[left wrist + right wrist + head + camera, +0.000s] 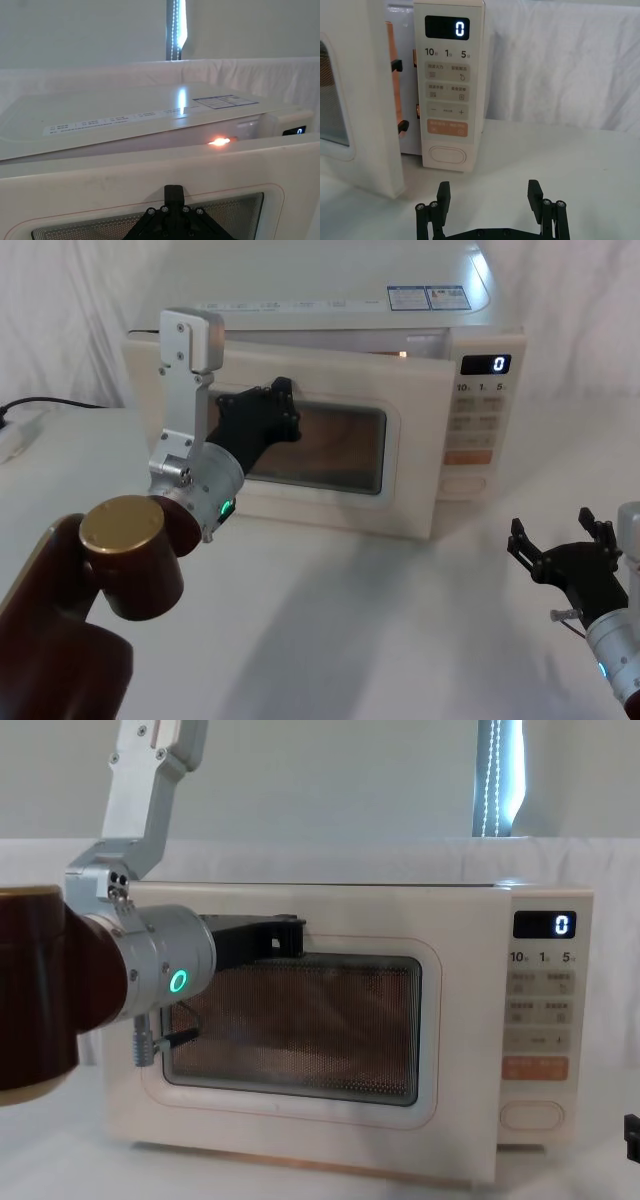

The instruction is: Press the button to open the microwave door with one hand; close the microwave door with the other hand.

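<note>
I see the microwave (330,390) at 12 o'clock on the table (350,640), its door (330,455) ajar: the latch side stands off the body, leaving a gap beside the control panel (449,85), and a light (220,142) glows inside above the door's top edge. The display (486,364) reads 0.

My left gripper (268,415) is up at about 11 o'clock, against the door's window (300,1025) near the middle of its top edge. Its fingers are together. A green ring (178,981) glows on its wrist.

My right gripper (562,545) sits low over the table at about 4 o'clock, well apart from the microwave, fingers (443,192) spread wide with nothing between them. From its wrist camera it faces the panel, with the oval button (448,154) at the panel's foot straight ahead.
</note>
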Robot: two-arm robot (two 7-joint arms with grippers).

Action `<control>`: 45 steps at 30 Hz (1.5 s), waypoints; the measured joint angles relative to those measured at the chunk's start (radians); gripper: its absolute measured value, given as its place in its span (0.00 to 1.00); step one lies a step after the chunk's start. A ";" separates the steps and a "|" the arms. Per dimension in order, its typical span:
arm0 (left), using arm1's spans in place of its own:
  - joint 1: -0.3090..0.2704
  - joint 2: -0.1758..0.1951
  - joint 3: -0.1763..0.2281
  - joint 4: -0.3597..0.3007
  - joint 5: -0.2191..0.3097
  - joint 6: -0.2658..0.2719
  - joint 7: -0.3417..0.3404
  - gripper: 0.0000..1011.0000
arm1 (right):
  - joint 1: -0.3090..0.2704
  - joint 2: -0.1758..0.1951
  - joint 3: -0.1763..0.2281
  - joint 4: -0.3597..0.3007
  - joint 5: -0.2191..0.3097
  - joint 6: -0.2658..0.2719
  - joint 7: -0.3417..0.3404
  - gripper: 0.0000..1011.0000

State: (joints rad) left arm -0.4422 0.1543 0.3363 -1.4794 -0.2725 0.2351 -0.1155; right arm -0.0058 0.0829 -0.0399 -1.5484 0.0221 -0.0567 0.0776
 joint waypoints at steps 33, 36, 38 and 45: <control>-0.055 -0.105 -0.061 0.111 0.090 0.006 0.008 0.00 | 0.000 0.000 0.000 0.000 0.000 0.000 0.000 0.99; -0.055 -0.110 -0.064 0.114 0.095 0.007 0.008 0.00 | 0.000 0.000 0.000 0.000 0.000 0.000 0.000 0.99; -0.056 -0.114 -0.068 0.117 0.100 0.008 0.008 0.00 | 0.000 0.000 0.000 0.000 0.000 0.000 0.000 0.99; -0.058 -0.124 -0.075 0.125 0.110 0.006 0.006 0.00 | 0.000 0.000 0.000 0.000 0.000 0.000 0.000 0.99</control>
State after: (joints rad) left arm -0.5006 0.0301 0.2609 -1.3539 -0.1625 0.2408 -0.1097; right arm -0.0058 0.0829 -0.0400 -1.5484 0.0221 -0.0567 0.0776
